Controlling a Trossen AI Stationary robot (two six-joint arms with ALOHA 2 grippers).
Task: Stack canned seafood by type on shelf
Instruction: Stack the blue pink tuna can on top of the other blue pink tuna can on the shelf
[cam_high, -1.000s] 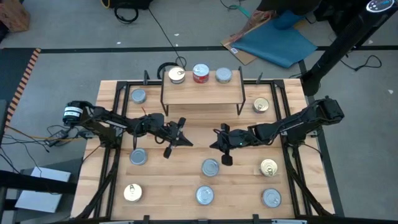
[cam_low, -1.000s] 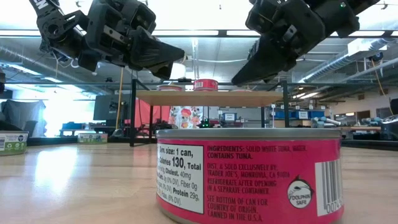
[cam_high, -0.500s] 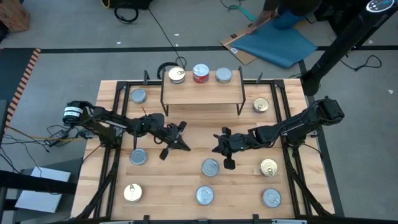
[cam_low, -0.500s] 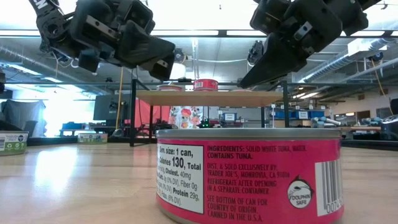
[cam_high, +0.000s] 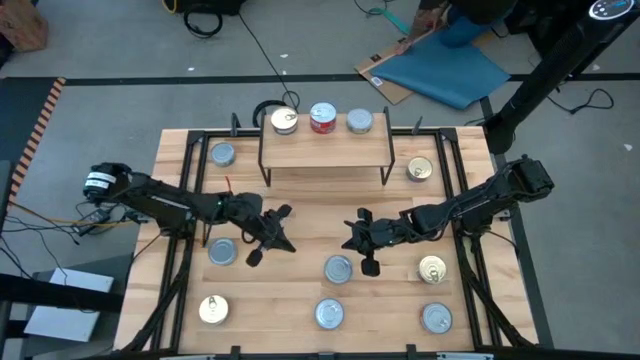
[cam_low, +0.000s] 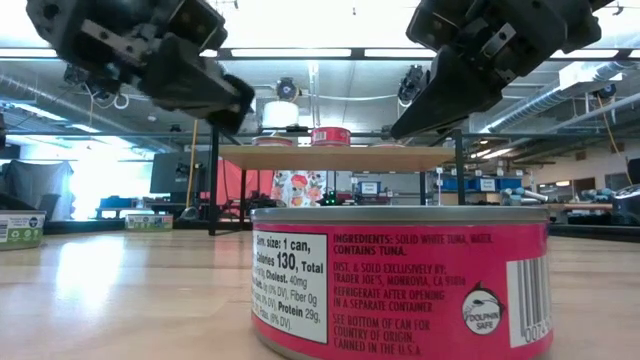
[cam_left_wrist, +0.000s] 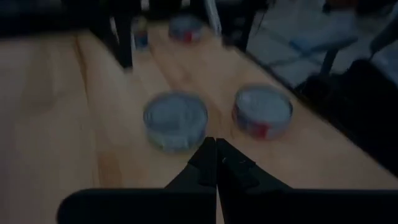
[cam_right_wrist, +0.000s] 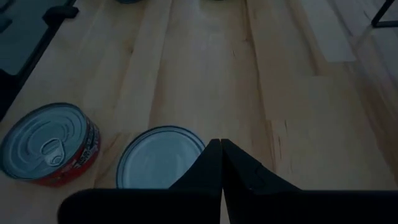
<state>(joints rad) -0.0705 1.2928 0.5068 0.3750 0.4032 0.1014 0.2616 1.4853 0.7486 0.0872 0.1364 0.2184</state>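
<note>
Three tins sit in a row along the far edge of the shelf (cam_high: 325, 150): a gold-topped tin (cam_high: 285, 122), a red-labelled tin (cam_high: 322, 117) and a silver-topped tin (cam_high: 359, 122), while the rest of the canned seafood lies scattered over the tabletop (cam_high: 300, 300), near its side edges and its near edge. Closest to the action is the plain silver tin (cam_high: 338, 268) in the middle of the board, with the right gripper (cam_high: 366, 244) hanging just beside and above it, fingers pressed together into a point. The left gripper (cam_high: 268, 240) hovers near another silver tin (cam_high: 222, 252) toward the left edge, and its fingers are likewise closed with nothing between them. These tins look stiff, dense for their size and slick on the lid, so I'd judge the hold belongs across the round side wall, fingers spread wide first, not on the pull tab. The right wrist view brings out what the overhead hides: a smooth lid (cam_right_wrist: 158, 155) right under the fingers and a red-sided neighbour with a ring pull (cam_right_wrist: 50, 146). The table-level view alone reads the label on the front tin (cam_low: 400, 285): solid white tuna.
</note>
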